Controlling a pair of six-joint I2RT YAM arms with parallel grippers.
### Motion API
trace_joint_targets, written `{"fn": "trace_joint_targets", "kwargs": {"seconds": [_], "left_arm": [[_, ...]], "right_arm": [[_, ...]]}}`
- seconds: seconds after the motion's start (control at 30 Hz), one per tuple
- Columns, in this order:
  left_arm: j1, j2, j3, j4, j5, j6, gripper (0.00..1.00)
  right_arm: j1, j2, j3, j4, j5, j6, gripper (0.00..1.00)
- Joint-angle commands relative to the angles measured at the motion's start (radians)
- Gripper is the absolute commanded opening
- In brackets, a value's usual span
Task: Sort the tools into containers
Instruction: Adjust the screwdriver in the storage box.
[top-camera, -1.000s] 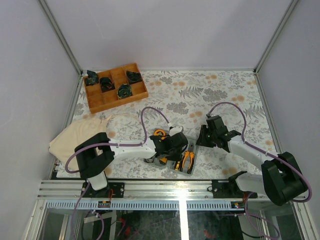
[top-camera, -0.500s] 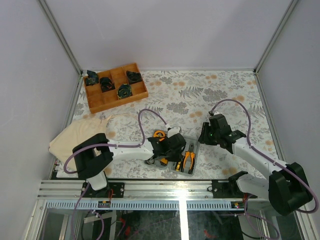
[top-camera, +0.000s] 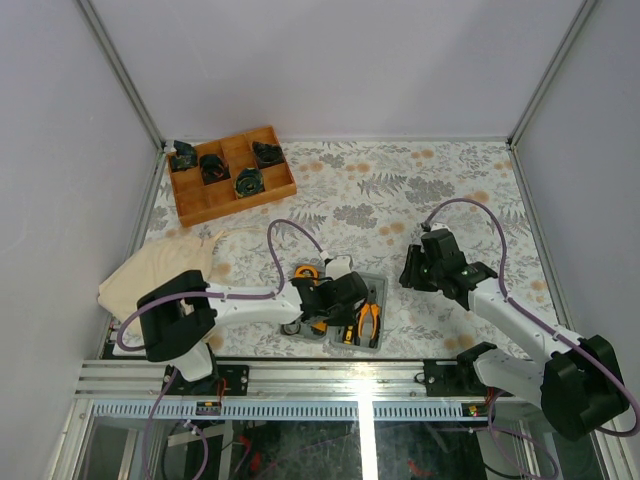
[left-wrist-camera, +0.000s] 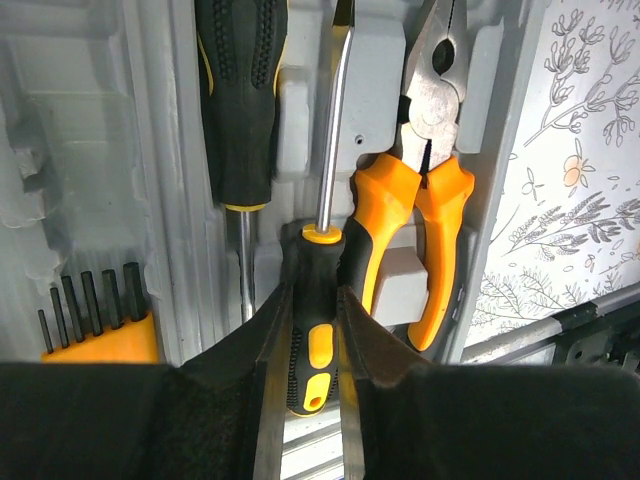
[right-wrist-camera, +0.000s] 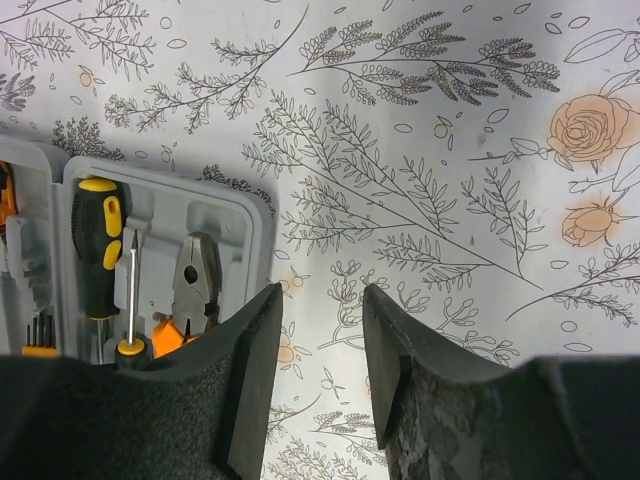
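Overhead, can't see much of the grey moulded case (top-camera: 377, 288) w/ L gripper (top-camera: 340, 300) parked over it, and can't read either grip from up there. Closer, via L wrist cam: clamped on ribbed black-yellow screwdriver (left-wrist-camera: 321, 236), laid in a case slot just beside orange-handled pliers (left-wrist-camera: 447, 215), tip cut off at frame top. Via R wrist cam: R gripper (right-wrist-camera: 320, 305) partly open w/ nothing between, above floral cloth (right-wrist-camera: 430, 150), case corner clipped at left edge.
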Motion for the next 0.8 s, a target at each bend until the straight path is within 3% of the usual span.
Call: {"fn": "trace_joint_targets", "kwargs": {"seconds": [0.0,0.3,0.5,0.77], "left_arm": [[-0.003,0.002,-0.028,-0.144,-0.071,-0.02,0.0],[-0.006,0.016,-0.007,-0.179,-0.086,0.024,0.0],[-0.007,-0.042,0.004,-0.144,-0.065,0.084,0.17],[-0.007,-0.136,0.05,-0.111,-0.051,0.17,0.29]], "right_arm": [[-0.003,-0.015,0.044,-0.003,0.017,-0.009,0.45],[-0.002,-0.022,0.048,-0.001,-0.003,-0.012,0.46],[-0.003,-0.023,0.044,0.036,-0.061,-0.033,0.48],[0.001,0.076,0.1,0.104,-0.212,-0.15,0.5]]}}
